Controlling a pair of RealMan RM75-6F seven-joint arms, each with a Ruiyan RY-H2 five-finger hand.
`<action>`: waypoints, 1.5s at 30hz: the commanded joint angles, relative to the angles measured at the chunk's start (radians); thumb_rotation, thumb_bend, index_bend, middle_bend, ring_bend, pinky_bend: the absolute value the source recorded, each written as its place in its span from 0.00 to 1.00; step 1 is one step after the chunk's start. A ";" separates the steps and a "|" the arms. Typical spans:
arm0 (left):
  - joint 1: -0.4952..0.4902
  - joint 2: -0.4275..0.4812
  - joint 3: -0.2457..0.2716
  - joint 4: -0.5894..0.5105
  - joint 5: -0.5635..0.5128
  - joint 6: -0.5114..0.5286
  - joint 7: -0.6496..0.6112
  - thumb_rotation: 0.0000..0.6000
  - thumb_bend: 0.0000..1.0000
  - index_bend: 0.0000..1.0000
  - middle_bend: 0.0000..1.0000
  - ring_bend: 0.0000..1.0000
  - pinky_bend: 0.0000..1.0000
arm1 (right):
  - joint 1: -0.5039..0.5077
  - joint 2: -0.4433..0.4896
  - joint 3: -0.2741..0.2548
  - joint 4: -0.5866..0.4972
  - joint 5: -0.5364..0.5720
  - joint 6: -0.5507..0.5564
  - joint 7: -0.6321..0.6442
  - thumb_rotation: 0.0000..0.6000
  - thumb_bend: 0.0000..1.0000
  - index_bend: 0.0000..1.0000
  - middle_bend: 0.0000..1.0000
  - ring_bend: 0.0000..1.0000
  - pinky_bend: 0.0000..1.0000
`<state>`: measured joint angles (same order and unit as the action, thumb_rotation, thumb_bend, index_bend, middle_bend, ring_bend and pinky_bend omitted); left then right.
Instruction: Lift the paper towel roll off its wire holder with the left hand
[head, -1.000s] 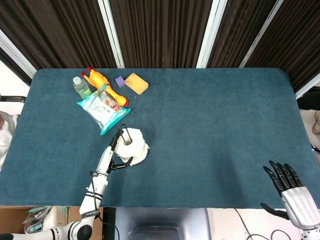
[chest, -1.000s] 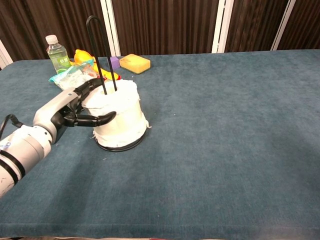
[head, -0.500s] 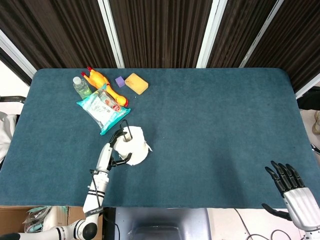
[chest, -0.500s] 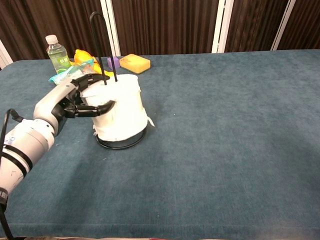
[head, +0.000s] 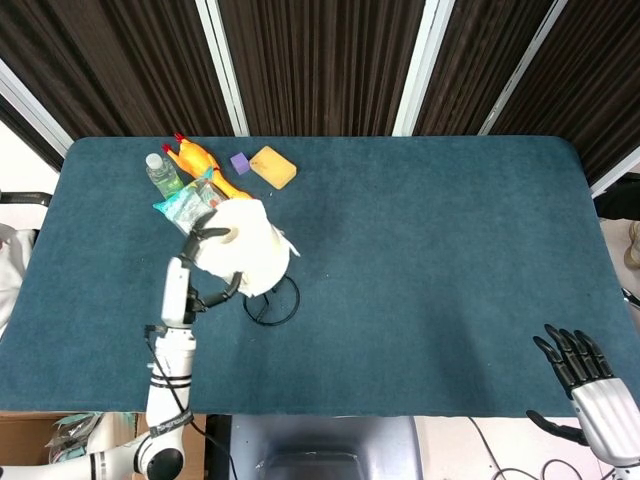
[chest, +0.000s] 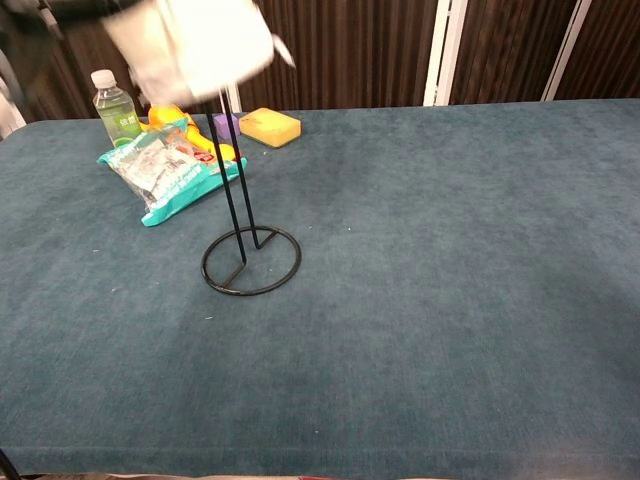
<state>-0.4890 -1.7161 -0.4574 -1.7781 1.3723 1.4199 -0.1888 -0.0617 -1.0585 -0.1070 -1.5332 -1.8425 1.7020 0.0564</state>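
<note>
The white paper towel roll (head: 245, 258) is raised high above the table, and my left hand (head: 196, 250) grips its left side with fingers wrapped around it. In the chest view the roll (chest: 195, 45) is blurred at the top edge, and the hand beside it is only a dark smear. The black wire holder (chest: 251, 262) stands bare on the table, its ring base (head: 272, 300) exposed. Its upright wire rises to the roll's underside, where the tip is hidden. My right hand (head: 583, 373) hangs off the table's near right corner with its fingers spread, holding nothing.
A teal wipes pack (chest: 165, 170) lies just left of the holder. Behind it stand a water bottle (chest: 110, 105), a rubber chicken (head: 200, 160), a purple block (head: 240, 162) and a yellow sponge (chest: 270, 126). The blue tablecloth (head: 430, 250) stretches to the right.
My left hand has lifted the roll from the holder's base up to the top of the upright wire and towards the left. The ring base is now uncovered. The right hand has barely moved.
</note>
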 joint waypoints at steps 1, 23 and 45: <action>-0.002 0.116 -0.122 -0.178 -0.031 0.039 0.088 1.00 0.75 0.75 0.73 0.70 0.70 | 0.000 0.001 -0.001 0.002 -0.003 0.003 0.002 1.00 0.03 0.00 0.00 0.00 0.00; 0.164 0.181 0.069 0.320 -0.051 0.032 -0.286 1.00 0.74 0.76 0.73 0.70 0.71 | -0.007 -0.010 -0.007 0.000 -0.023 0.006 -0.025 1.00 0.03 0.00 0.00 0.00 0.00; 0.087 -0.134 0.258 0.739 0.053 -0.047 -0.346 1.00 0.49 0.33 0.21 0.08 0.04 | -0.002 -0.014 -0.002 -0.006 -0.015 -0.008 -0.042 1.00 0.03 0.00 0.00 0.00 0.00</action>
<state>-0.3973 -1.8522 -0.2020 -1.0348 1.4178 1.3635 -0.5534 -0.0634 -1.0732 -0.1091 -1.5397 -1.8572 1.6927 0.0138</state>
